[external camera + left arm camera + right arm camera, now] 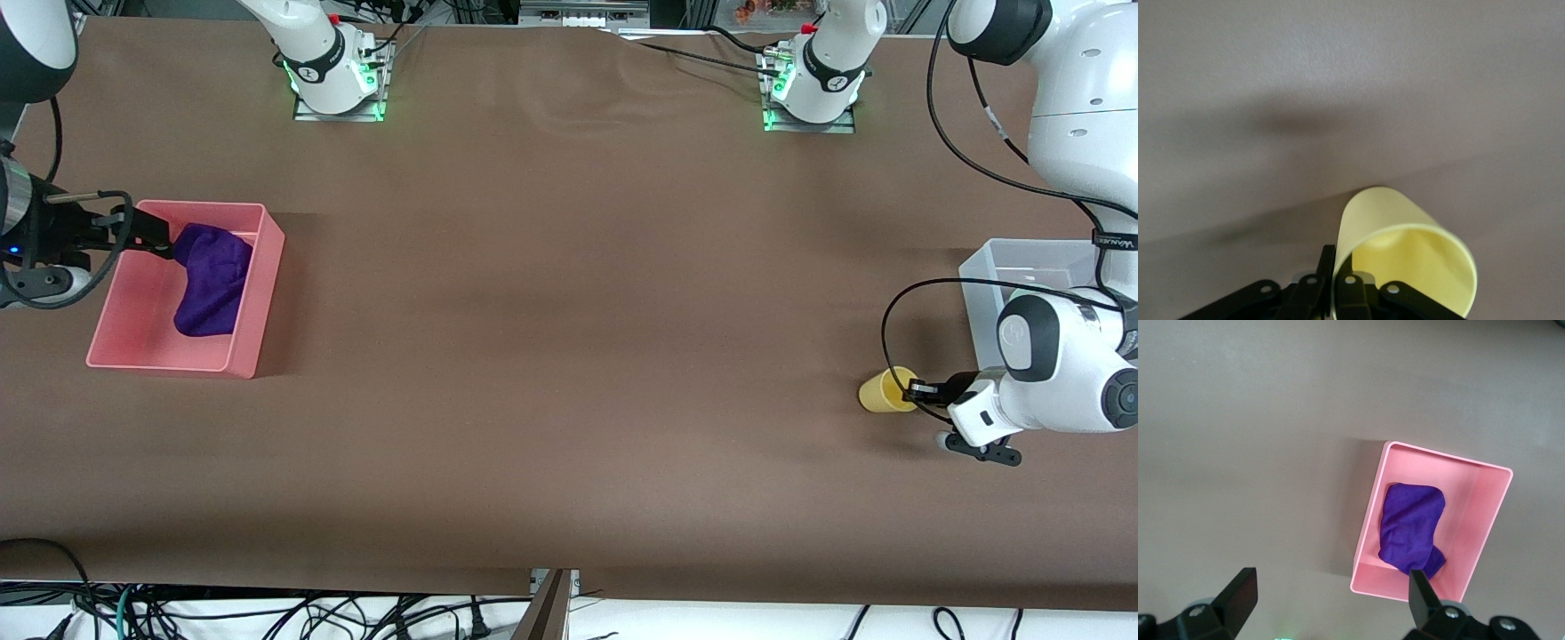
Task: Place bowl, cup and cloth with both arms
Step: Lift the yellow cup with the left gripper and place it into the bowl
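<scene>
The purple cloth (212, 277) lies in a pink bin (263, 293) at the right arm's end of the table. It also shows in the right wrist view (1411, 527). My right gripper (156, 233) is open and empty, up in the air over the bin's edge; in its own view (1331, 587) the fingers stand wide apart. My left gripper (920, 391) is shut on the rim of the yellow cup (886, 389), which is tipped on its side just over the table. In the left wrist view the gripper (1336, 267) has one finger inside the cup (1405, 247) and one outside. The mint-green bowl is out of view.
A clear plastic bin (1022, 262) stands at the left arm's end of the table, partly hidden by the left arm. The pink bin (1485, 520) stands on the brown table. The arm bases stand along the table edge farthest from the front camera.
</scene>
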